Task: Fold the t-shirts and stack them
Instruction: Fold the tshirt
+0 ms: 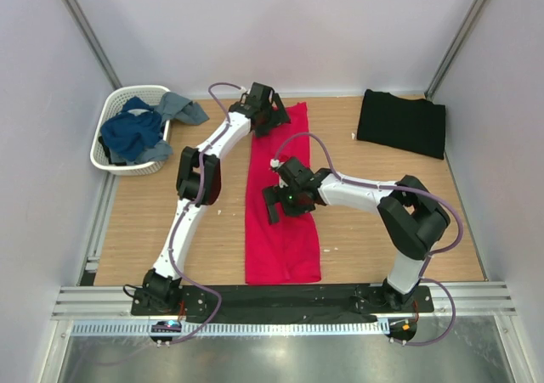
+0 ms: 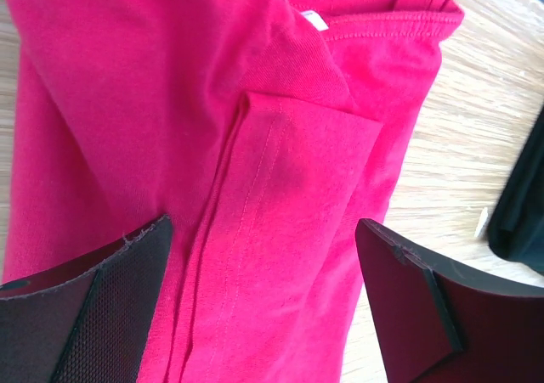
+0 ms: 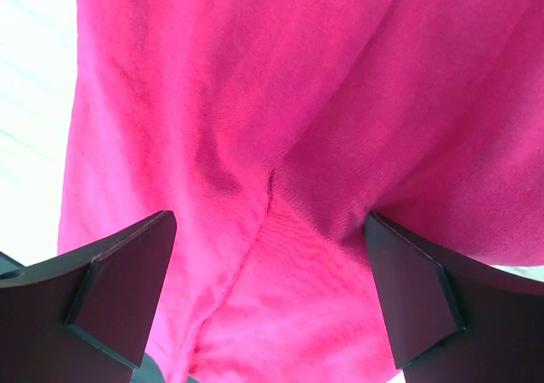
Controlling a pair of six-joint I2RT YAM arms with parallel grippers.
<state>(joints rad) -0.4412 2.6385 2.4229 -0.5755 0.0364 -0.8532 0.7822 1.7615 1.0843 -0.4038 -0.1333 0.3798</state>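
The crimson t-shirt [image 1: 281, 230] is lying on the table [image 1: 357, 239] as one long narrow strip, running from the far edge down to the arms' bases. The left pincer [image 2: 263, 230] is hovering over the far end, its fingers spread wide, holding nothing. In the left wrist view a sleeve is lying folded flat across the body of the shirt between those fingers, and the ribbed collar is showing beyond it. The right pincer [image 3: 268, 222] is hanging over the middle of the strip, about midway across its width. It too is gaping wide, with creased red cloth filling the gap below it. I cannot tell whether its fingers are touching the fabric. The black t-shirt [image 1: 401, 122] is sitting folded at the far right corner, well apart from the red one. At far left, a white lattice basket [image 1: 112, 104] is holding blue garments [image 1: 134, 132], one spilling over its rim onto the wood.
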